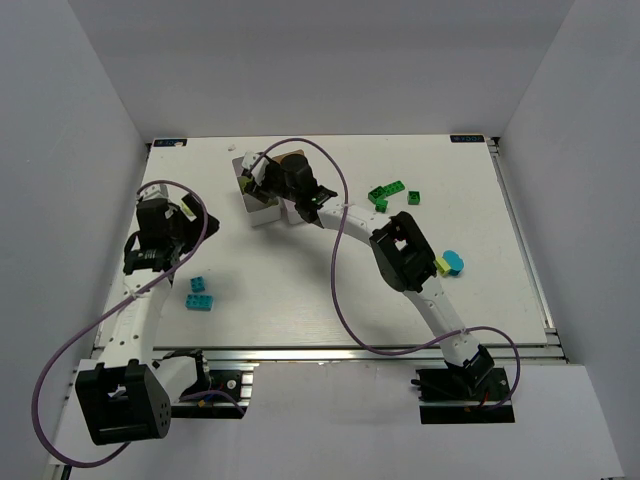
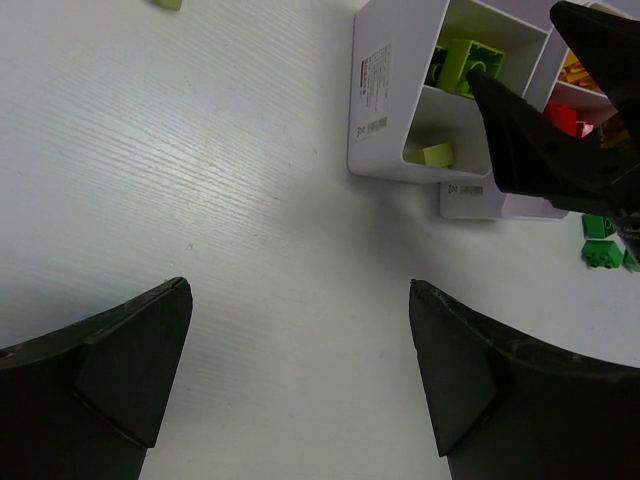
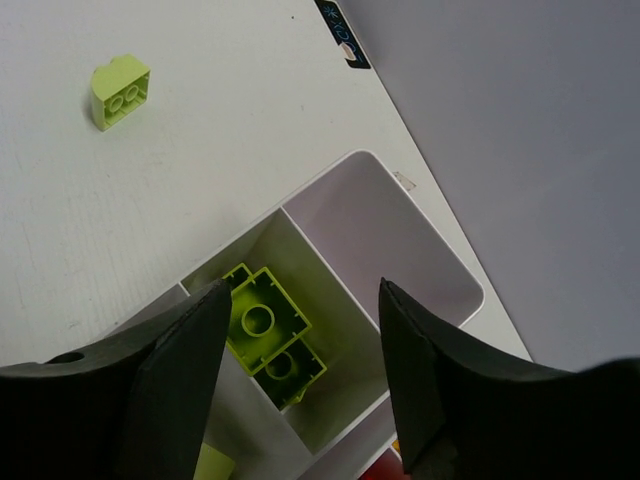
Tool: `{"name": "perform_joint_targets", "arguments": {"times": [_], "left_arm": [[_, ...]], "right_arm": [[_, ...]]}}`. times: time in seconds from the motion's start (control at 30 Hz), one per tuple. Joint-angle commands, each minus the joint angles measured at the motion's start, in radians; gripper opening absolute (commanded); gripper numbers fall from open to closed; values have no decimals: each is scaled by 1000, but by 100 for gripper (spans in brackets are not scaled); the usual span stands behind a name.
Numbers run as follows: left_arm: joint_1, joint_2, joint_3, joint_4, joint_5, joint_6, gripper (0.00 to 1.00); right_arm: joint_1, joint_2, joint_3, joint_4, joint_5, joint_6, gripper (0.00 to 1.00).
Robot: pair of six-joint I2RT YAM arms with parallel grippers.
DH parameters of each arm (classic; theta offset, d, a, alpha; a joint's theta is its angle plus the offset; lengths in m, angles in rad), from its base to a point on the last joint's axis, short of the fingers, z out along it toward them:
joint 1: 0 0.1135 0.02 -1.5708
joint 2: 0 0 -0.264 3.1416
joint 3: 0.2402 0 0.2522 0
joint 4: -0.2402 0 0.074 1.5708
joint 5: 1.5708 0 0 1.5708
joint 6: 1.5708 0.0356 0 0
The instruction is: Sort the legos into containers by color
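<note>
My right gripper [image 3: 305, 285] hangs open over the middle compartment of a white tray [image 3: 440, 300]. Two lime green legos [image 3: 265, 330] lie underside up in that compartment, below the fingers and not held. The far compartment is bare, and another lime lego [image 3: 120, 90] lies on the table beyond the tray. In the top view the right gripper [image 1: 258, 175] is over the two trays [image 1: 262, 208] at the back left. My left gripper [image 2: 300, 285] is open over bare table, a little left of the trays [image 2: 385, 100]. Red [image 2: 565, 118] and orange [image 2: 580, 70] legos sit in the second tray.
Dark green legos [image 1: 385, 190] lie right of the trays. Two cyan legos [image 1: 199, 293] lie near the left arm. A yellow lego [image 1: 441, 266] and a cyan lego [image 1: 453, 261] sit by the right arm's elbow. Purple cables loop over the table.
</note>
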Motion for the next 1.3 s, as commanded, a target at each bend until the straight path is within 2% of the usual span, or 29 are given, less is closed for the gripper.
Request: {"name": "perform_joint_targets", "arguments": {"times": [0.0, 0.1, 0.13, 0.2, 0.23, 0.27, 0.33, 0.4, 0.43, 0.47, 0.5, 0.53, 0.57, 0.6, 0.63, 0.77, 0.87, 1.17, 1.27], "left_arm": [[6, -11, 62, -5, -23, 15, 98], [8, 12, 92, -14, -41, 16, 97], [8, 21, 103, -16, -41, 15, 95], [17, 62, 140, -22, -43, 10, 77], [20, 81, 154, -28, -46, 1, 66], [32, 130, 183, -40, -46, -5, 42], [50, 188, 209, -56, -23, -25, 28], [80, 269, 235, -62, -1, -42, 24], [90, 292, 243, -59, -1, -60, 26], [94, 315, 251, -61, -6, -65, 32], [98, 360, 273, -62, -16, -68, 42], [100, 383, 289, -67, -29, -67, 63], [100, 406, 307, -85, -58, -61, 72], [100, 456, 350, -96, -72, -51, 79], [100, 483, 372, -106, -76, -24, 85], [100, 608, 474, -140, -159, 42, 88], [100, 696, 546, -128, -187, 70, 88], [100, 949, 746, -131, -233, 75, 78], [98, 989, 796, -122, -233, 75, 77]], "right_arm": [[-1, -29, 16, 66, 5, 11, 67], [-2, -130, -62, 101, 11, 15, 89], [-2, -160, -91, 112, 16, 18, 89], [-15, -255, -155, 101, -19, 11, 89], [-19, -288, -174, 63, -87, 12, 89], [-30, -320, -192, 37, -133, 14, 89], [-70, -412, -261, -38, -302, 26, 90], [-110, -492, -311, -69, -365, 52, 83], [-122, -512, -343, -121, -400, 66, 78], [-149, -552, -360, -141, -412, 81, 63], [-165, -573, -378, -159, -428, 98, 54], [-182, -593, -428, -172, -451, 133, 45], [-217, -636, -455, -192, -463, 149, 31], [-234, -656, -482, -204, -477, 158, 24], [-249, -674, -504, -224, -491, 160, 22], [-323, -765, -646, -285, -515, 150, 39], [-378, -842, -731, -287, -520, 152, 44], [-432, -932, -843, -267, -527, 195, 46], [-435, -942, -861, -272, -529, 201, 46]]}}
